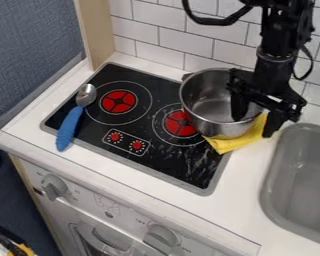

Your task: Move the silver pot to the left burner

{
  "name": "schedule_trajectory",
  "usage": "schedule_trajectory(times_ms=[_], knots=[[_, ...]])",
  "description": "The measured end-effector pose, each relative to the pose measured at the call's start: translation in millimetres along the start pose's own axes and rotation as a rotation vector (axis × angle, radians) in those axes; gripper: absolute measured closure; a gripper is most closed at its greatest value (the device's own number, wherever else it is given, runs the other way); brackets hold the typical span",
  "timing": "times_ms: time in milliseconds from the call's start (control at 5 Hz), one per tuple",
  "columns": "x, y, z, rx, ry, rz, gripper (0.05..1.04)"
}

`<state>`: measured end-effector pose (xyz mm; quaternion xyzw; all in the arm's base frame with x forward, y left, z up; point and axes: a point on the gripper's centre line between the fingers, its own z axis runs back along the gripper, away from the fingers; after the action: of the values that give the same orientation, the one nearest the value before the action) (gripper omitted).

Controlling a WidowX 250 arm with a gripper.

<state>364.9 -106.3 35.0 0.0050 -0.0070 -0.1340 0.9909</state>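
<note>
@ stove (219, 177) r edge, hand (255, 119) astride pot (206, 117) rim, gap to spoon (70, 126)

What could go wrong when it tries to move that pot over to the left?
The gripper has one finger inside the pot and one outside, so a hold on just that side might let the pot tip or swing.

The yellow cloth lies partly under the pot and could get dragged along.

The blue-handled spoon lies beside the left burner, where the pot might knock it.
</note>
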Motion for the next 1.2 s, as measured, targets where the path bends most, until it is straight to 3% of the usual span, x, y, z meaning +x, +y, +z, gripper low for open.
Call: schedule_trajectory(times_ms=[200, 400, 600, 800, 1000, 1200], knots=[[-2.2, 1.5, -1.3, 0.006, 0.009, 0.006, 0.647], [-5.2, -3.2, -1.8, 0.012, 0.009, -0.001, 0.883], [-6.5, -2.0, 7.2, 0.014, -0.010, -0.008, 0.989], [-7.6, -2.1, 13.2, 0.013, -0.019, -0.029, 0.999], [-16.1, 18.2, 57.7, 0.053, -0.091, 0.007, 0.999], [-42.8, 62.0, 86.6, 0.115, -0.105, 0.130, 0.999]])
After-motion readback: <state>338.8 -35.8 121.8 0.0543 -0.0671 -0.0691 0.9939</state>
